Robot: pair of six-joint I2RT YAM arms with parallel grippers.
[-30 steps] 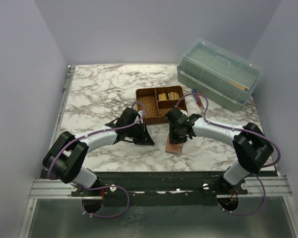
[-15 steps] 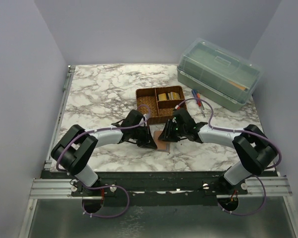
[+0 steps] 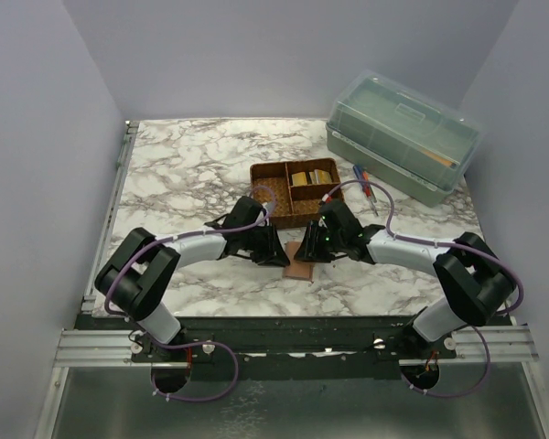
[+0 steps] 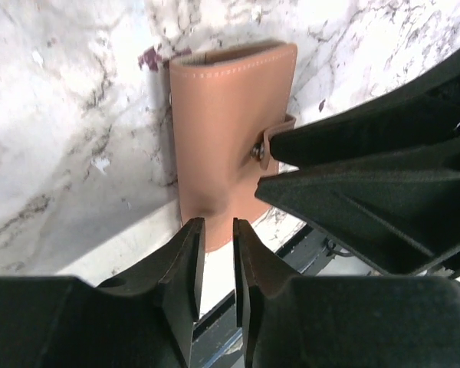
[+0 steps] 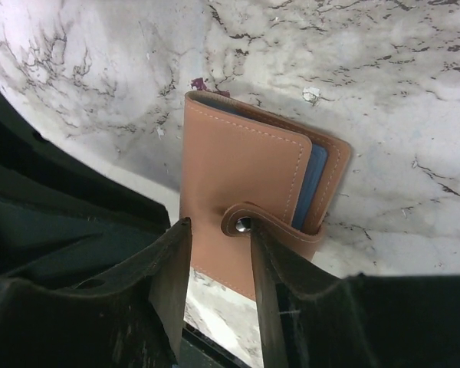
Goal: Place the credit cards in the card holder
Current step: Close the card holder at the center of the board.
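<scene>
The tan card holder [image 3: 298, 266] lies folded shut on the marble between both arms, its snap tab [image 5: 244, 224] unfastened and a blue inner edge showing at its side. My left gripper [image 4: 215, 224] hovers over one short end of the card holder [image 4: 228, 130]; its jaws stand a narrow gap apart, empty. My right gripper [image 5: 220, 228] is open above the card holder [image 5: 238, 176], one finger [image 5: 272, 253] against the snap tab. Yellowish credit cards [image 3: 303, 177] stand in the woven tray.
The brown woven divided tray [image 3: 273, 195] sits just behind the grippers. Red and blue pens [image 3: 366, 187] lie to its right, beside the large translucent green box [image 3: 404, 133] at the back right. The two grippers are almost touching over the holder.
The card holder has shifted left and now lies flat between the arms. The right gripper followed it leftward. The left gripper moved in to meet it, and its jaws have parted.
</scene>
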